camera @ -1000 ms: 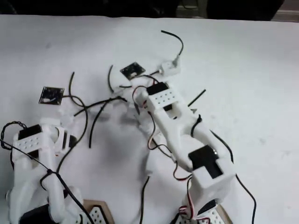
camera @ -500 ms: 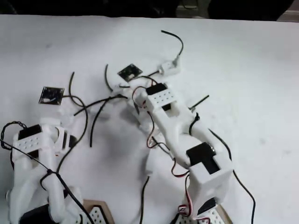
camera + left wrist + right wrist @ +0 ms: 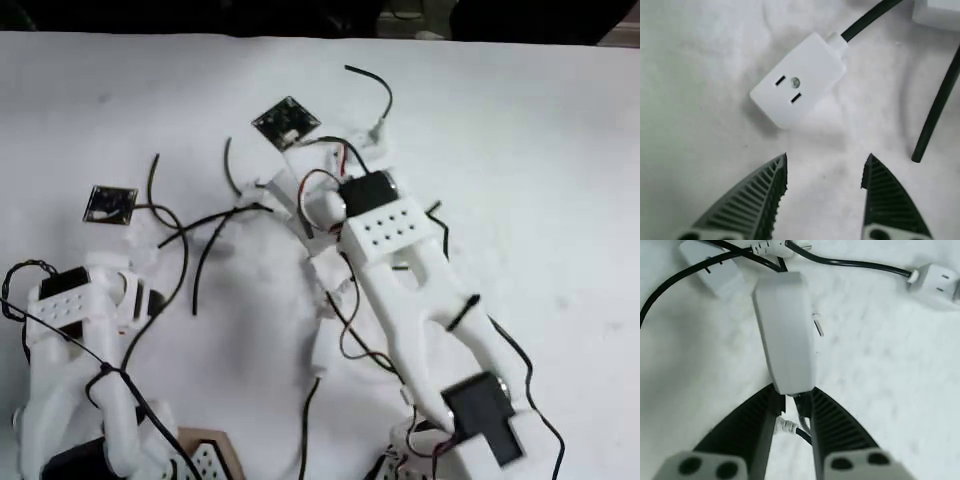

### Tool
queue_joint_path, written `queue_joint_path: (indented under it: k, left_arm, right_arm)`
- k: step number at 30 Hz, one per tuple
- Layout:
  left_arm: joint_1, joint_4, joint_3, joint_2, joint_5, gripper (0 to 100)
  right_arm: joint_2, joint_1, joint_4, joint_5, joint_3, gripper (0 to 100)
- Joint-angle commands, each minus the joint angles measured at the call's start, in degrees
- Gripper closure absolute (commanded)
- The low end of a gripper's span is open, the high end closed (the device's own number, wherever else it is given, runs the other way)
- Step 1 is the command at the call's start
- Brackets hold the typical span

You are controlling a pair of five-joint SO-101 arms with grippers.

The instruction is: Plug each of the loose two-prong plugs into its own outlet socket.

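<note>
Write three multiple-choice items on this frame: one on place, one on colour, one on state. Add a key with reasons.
1. Where is the white rectangular plastic outlet socket relative to the left gripper?
A) clamped in its fingers
B) on the white table beyond its fingertips, apart from them
C) lying on the right arm

2. What colour is that socket's cable?
A) black
B) red
C) yellow

3. What state is the right gripper in?
A) wide open, empty
B) shut on a bare cable
C) shut on a white oblong plastic block

Key: 1 B, bare table shows between the socket and the fingertips. 2 A, the cord leaving its end is black. 3 C, both fingers press the block's near end.
</note>
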Motion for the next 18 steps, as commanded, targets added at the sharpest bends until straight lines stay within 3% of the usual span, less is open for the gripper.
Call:
queue_joint_path:
  k: [1,11,18]
  left_arm:
    - [0.6,-1.0,-0.2,-1.8,0.3,76]
    - [0.6,-1.0,-0.2,-1.8,0.3,76]
    - [0.6,-1.0,-0.2,-1.7,0.3,76]
  right_arm:
    - [-4.8,0.0,4.6,-0.6,-1.7,98.2]
    - [-6.0,-0.3,9.5,-19.3,-1.1,98.1]
    - [-0.6,-5.1,7.4,-32.4,0.0,98.1]
